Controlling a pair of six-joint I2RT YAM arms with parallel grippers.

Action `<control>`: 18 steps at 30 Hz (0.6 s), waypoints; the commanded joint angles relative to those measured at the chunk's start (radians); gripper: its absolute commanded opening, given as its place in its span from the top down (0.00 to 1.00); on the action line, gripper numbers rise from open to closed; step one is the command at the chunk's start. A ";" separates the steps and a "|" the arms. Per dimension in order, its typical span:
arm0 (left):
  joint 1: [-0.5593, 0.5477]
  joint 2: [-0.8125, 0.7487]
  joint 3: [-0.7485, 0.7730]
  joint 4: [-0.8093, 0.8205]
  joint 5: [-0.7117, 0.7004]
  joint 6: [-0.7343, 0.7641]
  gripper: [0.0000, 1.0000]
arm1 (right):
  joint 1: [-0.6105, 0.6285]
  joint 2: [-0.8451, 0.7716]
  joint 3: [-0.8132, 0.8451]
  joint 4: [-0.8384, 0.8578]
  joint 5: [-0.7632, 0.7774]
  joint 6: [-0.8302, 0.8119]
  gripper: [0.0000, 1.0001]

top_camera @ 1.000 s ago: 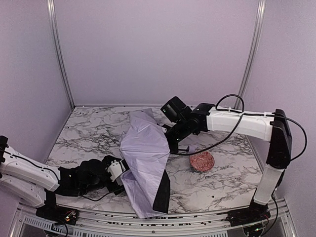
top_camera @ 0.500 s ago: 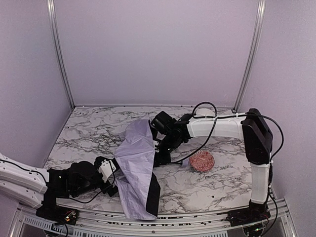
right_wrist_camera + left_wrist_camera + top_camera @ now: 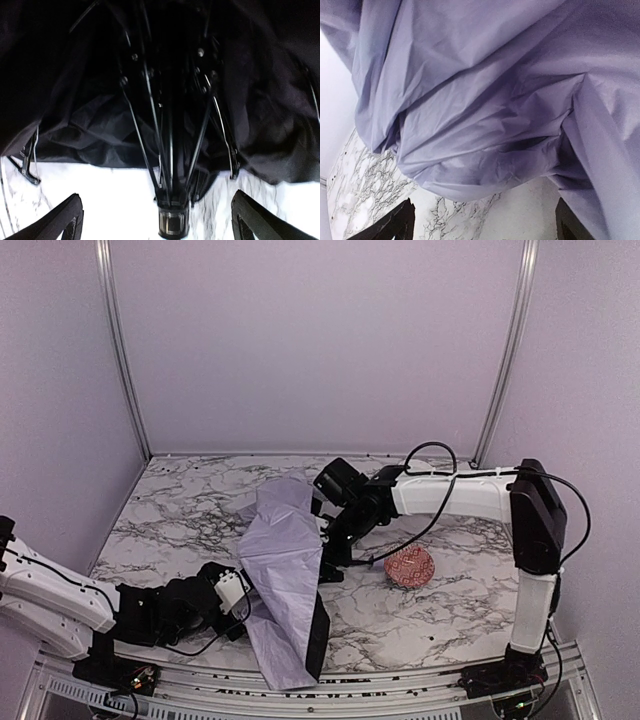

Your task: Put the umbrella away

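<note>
Collapse step: working pale lavender fabric folding umbrella (image 3: pixel 285 580), slumped half-open on marble table (image 3: pixel 450 605). Hovering right gripper (image 3: pixel 160 220) spread at black ribs (image 3: pixel 145 135), left gripper (image 3: pixel 482 227) spread by canopy (image 3: pixel 485 100), gripping nothing. Next, probably needing pinch on thin shaft (image 3: pixel 169 165), pushing shut.

The umbrella (image 3: pixel 285 575) lies half-open on the marble table (image 3: pixel 170 510), near a red bowl (image 3: pixel 409 566).

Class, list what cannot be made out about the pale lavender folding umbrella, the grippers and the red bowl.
Left gripper: fingertips under the pale lavender folding umbrella's canopy, top view.
Black canopy underside: folds too dark, right wrist view.
Small red patterned bowl: contents too small, top view.
</note>
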 commanded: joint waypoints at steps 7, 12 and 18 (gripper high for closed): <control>0.136 -0.147 -0.112 0.158 0.184 -0.206 0.01 | -0.038 -0.162 -0.252 0.348 -0.013 0.056 0.00; 0.197 -0.226 -0.146 0.151 0.094 -0.287 0.01 | -0.039 -0.067 -0.171 0.365 -0.086 0.079 0.04; 0.277 -0.229 -0.083 0.035 -0.172 -0.396 0.01 | -0.035 -0.010 -0.144 0.402 -0.183 0.085 0.04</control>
